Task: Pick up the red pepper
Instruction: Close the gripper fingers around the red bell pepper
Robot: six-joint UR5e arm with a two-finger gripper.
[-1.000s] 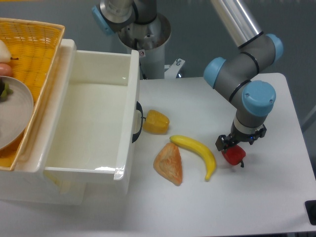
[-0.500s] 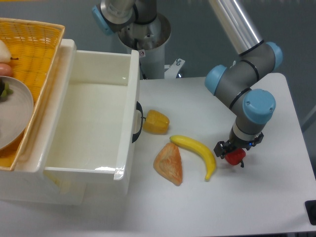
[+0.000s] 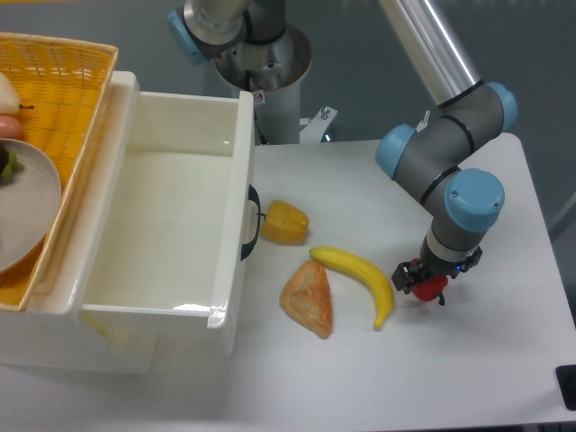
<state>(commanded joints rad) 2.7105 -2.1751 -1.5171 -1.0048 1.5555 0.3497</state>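
Note:
The red pepper (image 3: 431, 286) lies on the white table right of the banana's tip, glossy and small, its dark stem pointing to the front right. My gripper (image 3: 427, 274) has come down from above onto it, and its dark fingers straddle the pepper's top. Most of the pepper is hidden beneath the gripper. The fingers are open, not closed on the pepper.
A yellow banana (image 3: 358, 280) lies just left of the pepper. An orange wedge (image 3: 309, 300) and a yellow pepper (image 3: 283, 222) lie further left. A white bin (image 3: 232, 225) and a wicker basket (image 3: 67, 99) fill the left side. The table's right edge is near.
The gripper has sunk lower over the red pepper, covering more of it. The pepper itself has stayed in place.

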